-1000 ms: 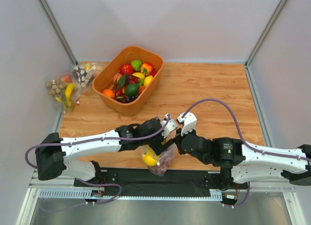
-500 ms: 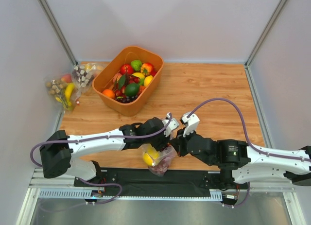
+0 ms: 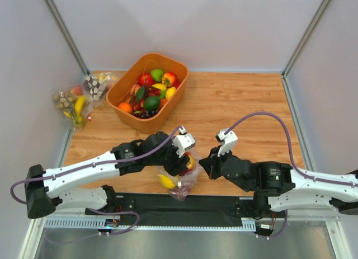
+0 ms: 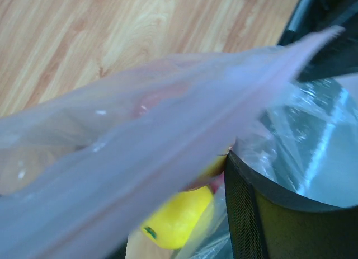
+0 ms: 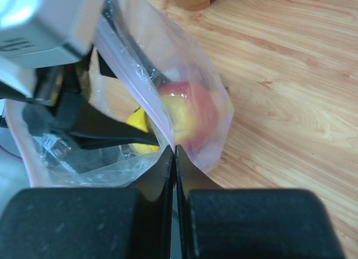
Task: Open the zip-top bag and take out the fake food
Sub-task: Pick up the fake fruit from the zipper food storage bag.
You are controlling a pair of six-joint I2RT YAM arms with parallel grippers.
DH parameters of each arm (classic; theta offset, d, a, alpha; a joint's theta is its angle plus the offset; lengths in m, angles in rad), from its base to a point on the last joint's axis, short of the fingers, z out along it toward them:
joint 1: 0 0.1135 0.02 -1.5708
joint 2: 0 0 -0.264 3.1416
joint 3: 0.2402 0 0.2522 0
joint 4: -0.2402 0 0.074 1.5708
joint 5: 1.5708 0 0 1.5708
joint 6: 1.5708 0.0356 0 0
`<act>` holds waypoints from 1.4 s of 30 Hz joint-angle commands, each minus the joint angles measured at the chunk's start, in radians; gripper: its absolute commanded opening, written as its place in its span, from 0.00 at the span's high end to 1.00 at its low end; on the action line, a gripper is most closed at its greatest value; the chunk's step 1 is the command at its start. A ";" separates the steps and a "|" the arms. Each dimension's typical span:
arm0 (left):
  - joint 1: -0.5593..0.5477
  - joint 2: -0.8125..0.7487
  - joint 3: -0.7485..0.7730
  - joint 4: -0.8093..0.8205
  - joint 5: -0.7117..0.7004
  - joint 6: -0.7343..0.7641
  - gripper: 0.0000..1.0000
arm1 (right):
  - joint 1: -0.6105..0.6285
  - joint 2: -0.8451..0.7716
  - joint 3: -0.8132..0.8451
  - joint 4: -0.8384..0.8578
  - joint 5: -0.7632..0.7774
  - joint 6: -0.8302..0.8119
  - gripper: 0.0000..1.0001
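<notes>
The right gripper has its jaws clenched tight, pinching the film of the zip-top bag at its edge. The left gripper has one black finger against the film; whether it grips cannot be told. The bag is held up over the near edge of the table, between both grippers. It is clear and crinkled, and contains a red apple and a yellow fruit.
</notes>
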 commanded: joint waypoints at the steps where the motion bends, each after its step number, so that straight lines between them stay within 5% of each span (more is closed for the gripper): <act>1: 0.003 -0.054 0.072 -0.086 0.098 -0.008 1.00 | 0.004 0.005 0.008 -0.039 0.053 0.023 1.00; 6: 0.003 -0.123 0.087 -0.151 0.122 0.002 1.00 | 0.003 0.033 0.050 -0.077 0.073 0.015 0.99; 11: 0.003 -0.163 0.087 -0.212 0.083 0.007 1.00 | 0.004 -0.034 0.008 -0.022 0.083 0.014 0.80; 14: 0.003 -0.175 0.097 -0.241 0.050 -0.001 1.00 | 0.003 -0.131 -0.054 0.048 0.026 -0.044 0.57; 16: 0.003 -0.181 0.107 -0.251 0.037 -0.002 1.00 | 0.003 -0.192 -0.080 0.080 -0.014 -0.077 0.51; 21: 0.003 -0.184 0.149 -0.258 0.035 -0.004 1.00 | 0.003 -0.217 -0.140 0.128 -0.127 -0.146 0.46; 29: 0.003 -0.181 0.186 -0.293 0.040 -0.005 1.00 | 0.003 -0.108 -0.244 0.442 -0.304 -0.247 0.35; 42: 0.003 -0.184 0.205 -0.320 0.113 -0.017 1.00 | 0.004 0.067 -0.264 0.633 -0.169 -0.420 0.32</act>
